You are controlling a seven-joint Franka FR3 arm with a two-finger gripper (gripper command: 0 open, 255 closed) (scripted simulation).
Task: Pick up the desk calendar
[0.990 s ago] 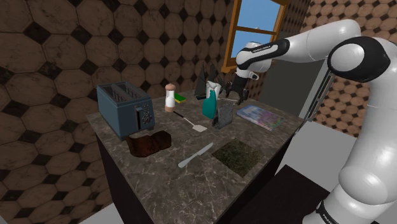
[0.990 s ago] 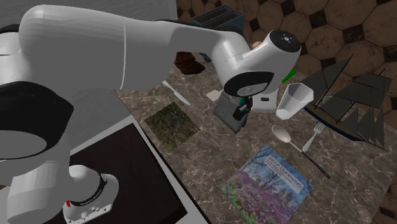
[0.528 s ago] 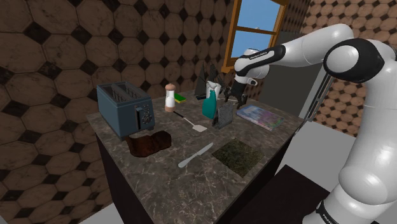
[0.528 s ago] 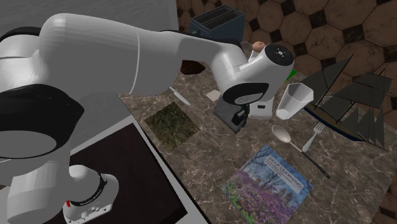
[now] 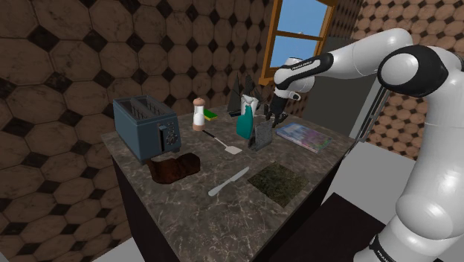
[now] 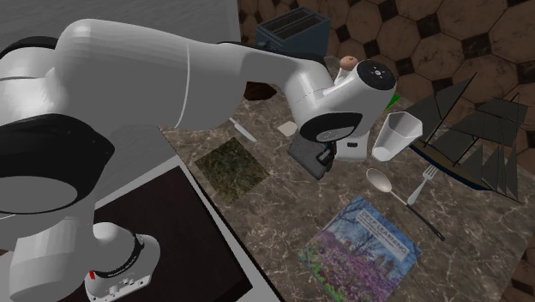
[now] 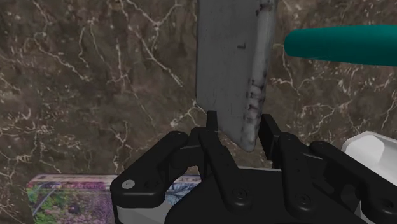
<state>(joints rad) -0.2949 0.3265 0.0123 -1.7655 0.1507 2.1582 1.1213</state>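
- Room: brown hexagon-tiled walls, a window (image 5: 300, 30) behind; a dark marble counter (image 5: 186, 216) is the work surface.
- Calendar (image 5: 259, 139): grey, standing upright near the counter's far side, between a teal object (image 5: 243, 123) and a book (image 5: 303, 136); just beside both, touching neither as far as can be seen.
- Gripper (image 5: 271, 117): directly above the calendar, pointing down onto its top edge.
- Gripper, wrist view (image 7: 240, 127): the calendar (image 7: 229, 57) runs as a grey slab between the two fingers (image 7: 210, 137), which close on it from either side; one overlaps its face, the other meets its edge.
- Second exterior view: the gripper (image 6: 324, 159) meets the calendar (image 6: 302, 153), with the arm's wrist over it.
- Near the calendar, same view: white cup (image 6: 394, 137), spoon (image 6: 386, 184), fork (image 6: 424, 184), model ship (image 6: 476, 137).
- Elsewhere on the counter: toaster (image 5: 145, 128), grinder (image 5: 198, 114), spatula (image 5: 223, 143), knife (image 5: 228, 181), dark mat (image 5: 276, 182).
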